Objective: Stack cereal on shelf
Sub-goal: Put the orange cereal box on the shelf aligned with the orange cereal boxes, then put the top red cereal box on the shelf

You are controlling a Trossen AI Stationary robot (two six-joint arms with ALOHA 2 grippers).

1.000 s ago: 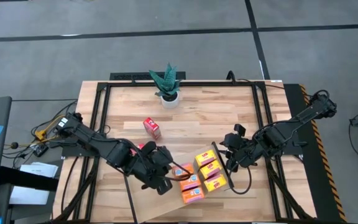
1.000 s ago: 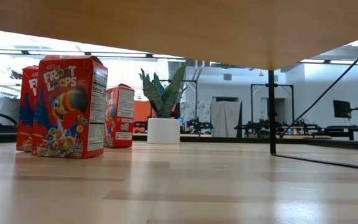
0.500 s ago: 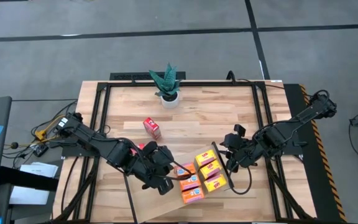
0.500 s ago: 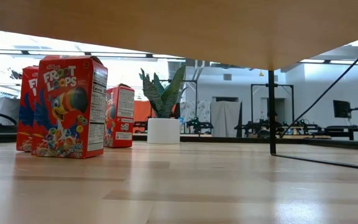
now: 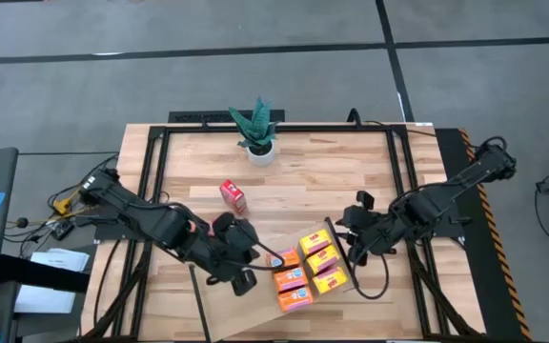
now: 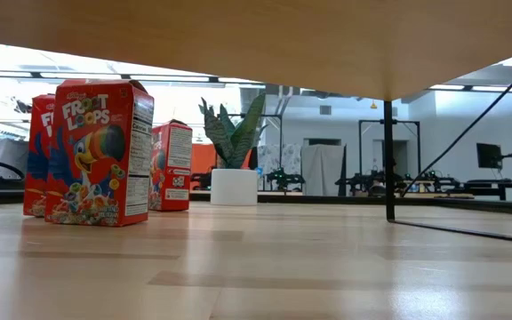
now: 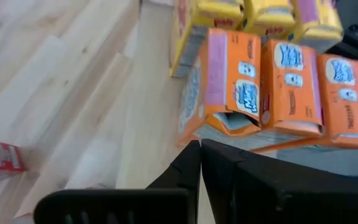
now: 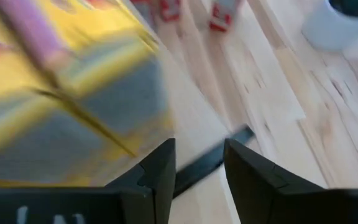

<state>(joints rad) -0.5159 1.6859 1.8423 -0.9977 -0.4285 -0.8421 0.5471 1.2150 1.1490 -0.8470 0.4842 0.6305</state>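
Although the high view takes in the whole wooden table [image 5: 284, 181], only the low view shows the underside of the shelf [image 6: 265, 40] spanning overhead, with one black rail [image 6: 388, 156] standing on the tabletop. From above, that board [image 5: 255, 310] lies tilted at the table's near edge, carrying yellow boxes [image 5: 320, 259] and orange boxes [image 5: 292, 281] packed side by side. A potted plant [image 5: 258, 131] stands at the far edge. Red cereal boxes stand upright off the board: the low view shows the nearest red box [image 6: 96, 151] with others behind it, while the high view shows one [image 5: 233, 196] clearly. The left gripper [image 5: 267, 261], fingers closed on nothing, sits just beside the orange boxes [image 7: 272, 87]. The right gripper [image 5: 349, 250], fingers [image 8: 157, 171] parted, is at the black rail on the board's edge, with no box between them.
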